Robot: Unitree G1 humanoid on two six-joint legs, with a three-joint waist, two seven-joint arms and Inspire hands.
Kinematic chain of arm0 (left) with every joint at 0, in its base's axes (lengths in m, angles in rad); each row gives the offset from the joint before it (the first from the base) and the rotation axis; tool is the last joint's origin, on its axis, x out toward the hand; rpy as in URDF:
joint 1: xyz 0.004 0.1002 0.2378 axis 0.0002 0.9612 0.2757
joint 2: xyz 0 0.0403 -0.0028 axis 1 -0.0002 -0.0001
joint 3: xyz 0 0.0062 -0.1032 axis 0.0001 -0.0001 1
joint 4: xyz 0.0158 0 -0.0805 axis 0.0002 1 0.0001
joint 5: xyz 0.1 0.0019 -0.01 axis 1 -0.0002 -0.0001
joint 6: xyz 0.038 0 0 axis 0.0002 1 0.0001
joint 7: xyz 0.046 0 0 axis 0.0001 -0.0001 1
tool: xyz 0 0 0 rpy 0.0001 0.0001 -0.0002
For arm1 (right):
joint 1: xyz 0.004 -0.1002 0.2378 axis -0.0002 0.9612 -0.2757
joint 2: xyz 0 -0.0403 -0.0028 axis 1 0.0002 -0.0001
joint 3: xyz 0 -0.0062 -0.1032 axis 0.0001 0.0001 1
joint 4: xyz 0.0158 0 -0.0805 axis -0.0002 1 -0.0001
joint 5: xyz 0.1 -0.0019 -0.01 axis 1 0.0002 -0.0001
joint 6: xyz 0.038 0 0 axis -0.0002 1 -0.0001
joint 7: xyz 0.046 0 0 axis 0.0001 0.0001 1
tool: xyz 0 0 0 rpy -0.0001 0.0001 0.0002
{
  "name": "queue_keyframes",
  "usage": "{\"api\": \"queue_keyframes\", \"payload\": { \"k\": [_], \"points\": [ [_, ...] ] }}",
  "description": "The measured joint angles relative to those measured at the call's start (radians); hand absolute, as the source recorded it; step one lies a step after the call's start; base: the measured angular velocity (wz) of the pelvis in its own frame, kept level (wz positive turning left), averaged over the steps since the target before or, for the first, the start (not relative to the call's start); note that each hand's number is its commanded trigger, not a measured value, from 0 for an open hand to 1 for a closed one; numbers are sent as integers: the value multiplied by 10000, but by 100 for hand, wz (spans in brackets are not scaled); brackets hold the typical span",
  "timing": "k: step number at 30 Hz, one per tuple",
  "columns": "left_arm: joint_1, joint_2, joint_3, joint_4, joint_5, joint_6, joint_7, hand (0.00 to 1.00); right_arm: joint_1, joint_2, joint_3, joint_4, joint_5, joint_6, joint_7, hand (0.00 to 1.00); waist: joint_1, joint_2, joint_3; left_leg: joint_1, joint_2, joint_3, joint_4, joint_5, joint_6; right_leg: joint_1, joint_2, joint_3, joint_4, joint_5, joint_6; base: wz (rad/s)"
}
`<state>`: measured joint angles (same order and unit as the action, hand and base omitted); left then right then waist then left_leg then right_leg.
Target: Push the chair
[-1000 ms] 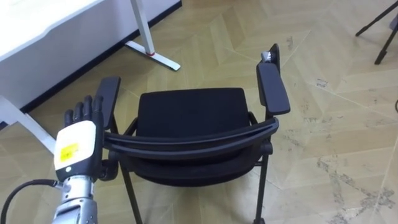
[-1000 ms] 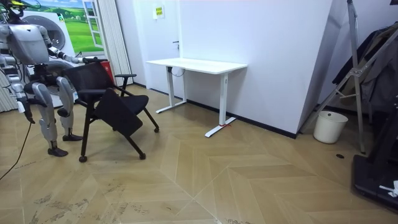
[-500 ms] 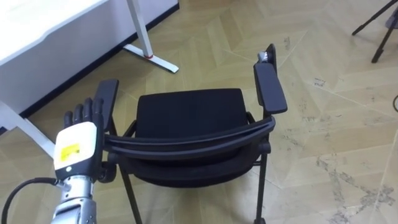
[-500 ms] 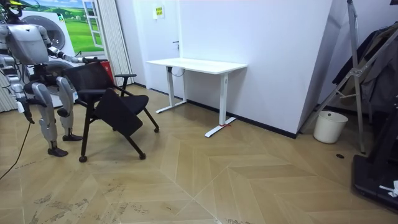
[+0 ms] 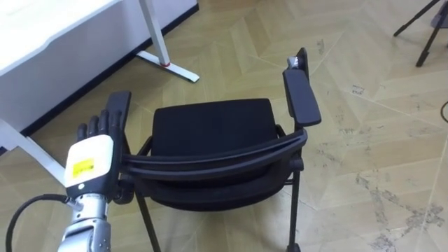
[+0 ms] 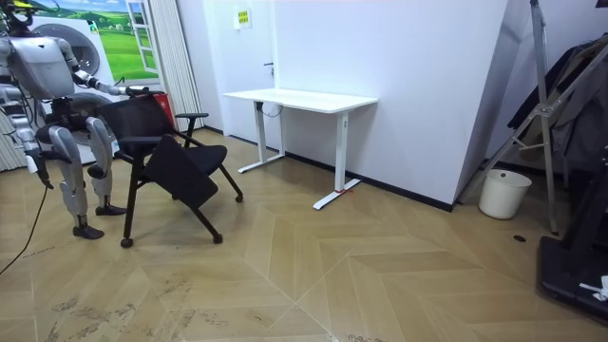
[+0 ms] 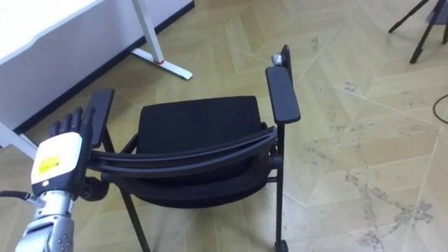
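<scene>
Room and head views, chair push under way. The parquet floor [image 5: 364,161] is carrying a white desk [image 5: 49,38] along the wall at the robot's front left. The black chair [image 5: 210,126] is standing directly before the robot, seat facing away from it and near the desk but not touching it. In the room view the robot is standing upright behind the chair at the room view's left. The left hand [image 5: 91,157] is resting against the left end of the backrest [image 5: 217,157], just behind the left armrest [image 5: 115,115], with its fingers straight and spread rather than curled round anything. The right hand [image 6: 31,163] is hanging at the robot's side, too small for its state to be told. Hazards, as a judgement: because a single flat hand is bearing on one end of the backrest, a push from here is likely to swing the chair toward the robot's right instead of driving it straight. The open palm could also slide off the rail, since nothing is gripping it. A push this high could tip the chair forward if a foot were to catch on the floor. The left armrest could meet the desk foot [image 5: 171,64] on the way in. Writing: a yellow label [image 5: 83,167] on the back of the left hand is bearing dark print too small to read, as is a yellow sign [image 6: 243,15] on the wall.
</scene>
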<state>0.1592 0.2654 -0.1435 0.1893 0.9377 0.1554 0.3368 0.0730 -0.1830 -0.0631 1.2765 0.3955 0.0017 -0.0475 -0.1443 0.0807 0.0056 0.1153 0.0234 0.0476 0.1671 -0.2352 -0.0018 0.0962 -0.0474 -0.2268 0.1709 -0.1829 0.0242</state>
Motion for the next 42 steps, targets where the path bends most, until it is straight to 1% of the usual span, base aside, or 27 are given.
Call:
{"api": "queue_keyframes", "payload": {
  "k": [2, 5, 7, 11, 19, 22, 24, 32, 35, 40, 42],
  "points": [
    [0, -1, -24, 1, 7, 27, -51, 0, 2, -39, 0, 3, -2, 0, 18, 0, -5, 31, 3, 7, -4, 36, -1, 0, 0, 0, 0, 29, -2, 8, 14, -2],
    [-11, -2, -133, -10, 87, 180, -53, 0, -44, -39, 18, 105, 61, 3, 54, 0, -28, 30, 2, 9, -9, 38, 0, 1, 1, 7, -4, 27, -2, 11, 19, 0],
    [-11, -2, -163, -20, 111, 213, -53, 0, -41, -39, 20, 125, 95, 12, 54, 0, -35, 29, 3, 10, -11, 38, 0, 2, 3, 10, -6, 27, -2, 12, 20, 0],
    [-9, -2, -193, -37, 171, 347, -82, 0, -55, -39, 20, 189, 340, 17, 46, 0, -124, 29, 4, 3, -17, 38, -1, 11, 18, 21, -12, 24, -26, 12, 21, 0],
    [-7, -7, -199, -91, 197, 414, -178, 0, -56, -39, 24, 210, 399, 144, 50, 0, -129, 15, 15, 18, -22, 55, -5, 13, 21, 18, -17, 60, -24, 10, 25, 0],
    [-7, -9, -200, -90, 412, 466, -232, 0, -61, -39, 24, 182, 398, 214, 51, 0, -127, -5, 28, 24, -24, 65, -6, 13, 21, 10, -19, 74, -20, 5, 32, 0],
    [-7, -10, -200, -90, 587, 489, -256, 0, -69, -39, 25, 167, 398, 217, 52, 0, -126, -24, 40, 22, -27, 68, -5, 13, 21, 1, -22, 78, -20, 2, 36, 0],
    [2, -5, -209, -34, 648, 491, -255, 0, -110, -49, 203, 159, 315, 213, 23, 0, -123, -70, 71, 151, -42, 87, -35, 13, 23, 45, -21, 169, -26, -15, 61, 0],
    [-16, -59, -210, 166, 1038, 493, -205, 0, -136, -41, 201, 160, 249, 214, -90, 0, -127, -77, 75, 161, -62, 96, -36, 15, 25, 72, -23, 271, -11, -21, 68, 0],
    [-147, -266, -216, 566, 1219, 532, 107, 0, -138, -10, 195, 116, -131, 216, -290, 0, -127, -79, 75, 193, -66, 333, -35, 33, 55, 45, -33, 370, -1, -23, 73, -1],
    [-157, -320, -216, 702, 1234, 559, 236, 0, -142, -7, 194, 53, -282, 214, -372, 0, -124, -79, 75, 182, -65, 364, -35, 37, 62, -4, -33, 395, -3, -23, 73, -3]
  ]
}}
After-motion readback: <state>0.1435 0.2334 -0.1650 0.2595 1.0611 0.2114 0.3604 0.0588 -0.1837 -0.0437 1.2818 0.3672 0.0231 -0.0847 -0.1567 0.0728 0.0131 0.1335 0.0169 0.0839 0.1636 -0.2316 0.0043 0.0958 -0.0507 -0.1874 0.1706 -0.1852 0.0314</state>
